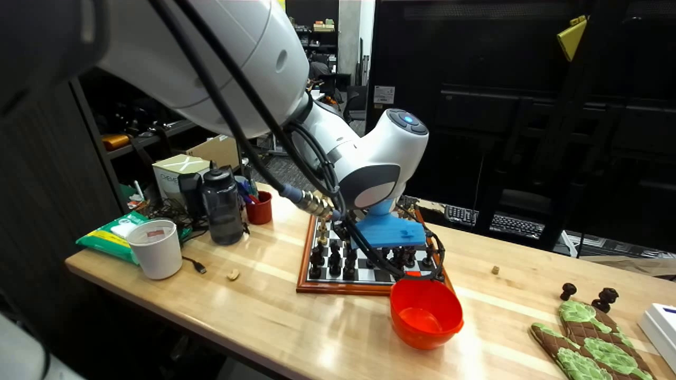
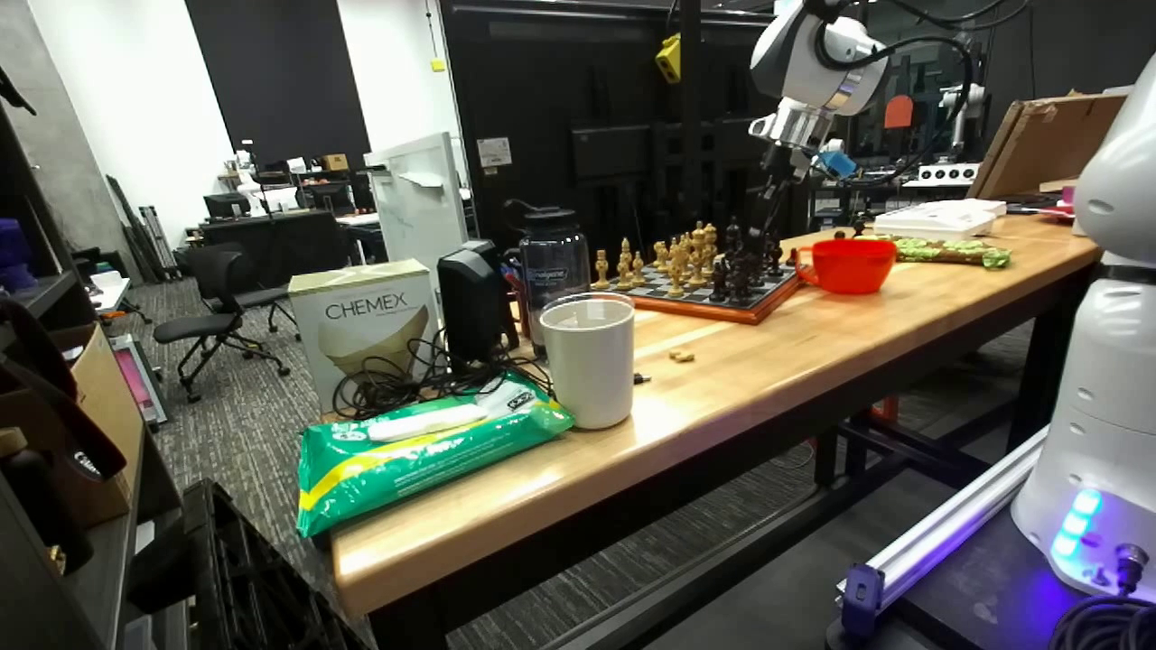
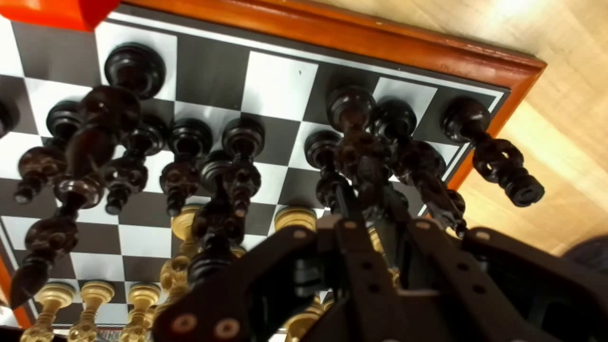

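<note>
Reaching up between the narrowly set jaws, a tall, dark-brown carved chess piece (image 3: pixel 358 149) appears gripped near its top, its long axis running roughly along theirs. Its round base lies over the black-and-white, wood-framed chessboard (image 3: pixel 280 83); whether it touches, I cannot tell. Another dark carved chess piece (image 3: pixel 420 161) stands just beside it.

1. We have one glossy dark-brown chess piece (image 3: pixel 358 147): round base, carved bulging body, narrow top.
2. Roughly upright, upper end clamped; we can't tell whether the base touches down.
3. Base is over a dark edge-row square of the black-and-white, red-brown-framed chessboard (image 3: pixel 427 51), near one corner.
</note>
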Robot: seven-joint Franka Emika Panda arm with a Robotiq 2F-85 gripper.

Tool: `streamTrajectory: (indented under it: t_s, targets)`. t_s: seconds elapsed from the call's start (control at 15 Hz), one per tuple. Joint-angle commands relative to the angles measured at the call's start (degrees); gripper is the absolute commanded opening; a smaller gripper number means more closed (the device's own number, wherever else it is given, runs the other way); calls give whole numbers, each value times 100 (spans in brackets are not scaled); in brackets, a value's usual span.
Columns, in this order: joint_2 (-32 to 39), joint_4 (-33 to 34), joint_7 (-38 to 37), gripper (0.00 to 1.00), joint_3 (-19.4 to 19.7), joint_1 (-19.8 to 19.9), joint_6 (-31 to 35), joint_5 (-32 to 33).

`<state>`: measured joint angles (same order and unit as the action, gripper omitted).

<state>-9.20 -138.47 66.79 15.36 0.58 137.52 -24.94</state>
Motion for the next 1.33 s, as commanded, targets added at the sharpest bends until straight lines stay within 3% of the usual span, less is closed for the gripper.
streamTrajectory:
  t_s: [0.0, 0.13, 0.2, 0.33, 0.87, 1.27]
  targets:
    - [60, 180, 192, 4, -68, 150, -211, -75]
    - [93, 230, 202, 4, -82, 181, -267, -58]
    - [104, 249, 184, 39, -94, 197, -304, -35]
    - [128, 277, 192, 44, -105, 216, -352, -39]
    - [109, 388, 184, 97, -110, 294, -520, -114]
    - [-27, 524, 158, 100, -71, 418, -499, -90]
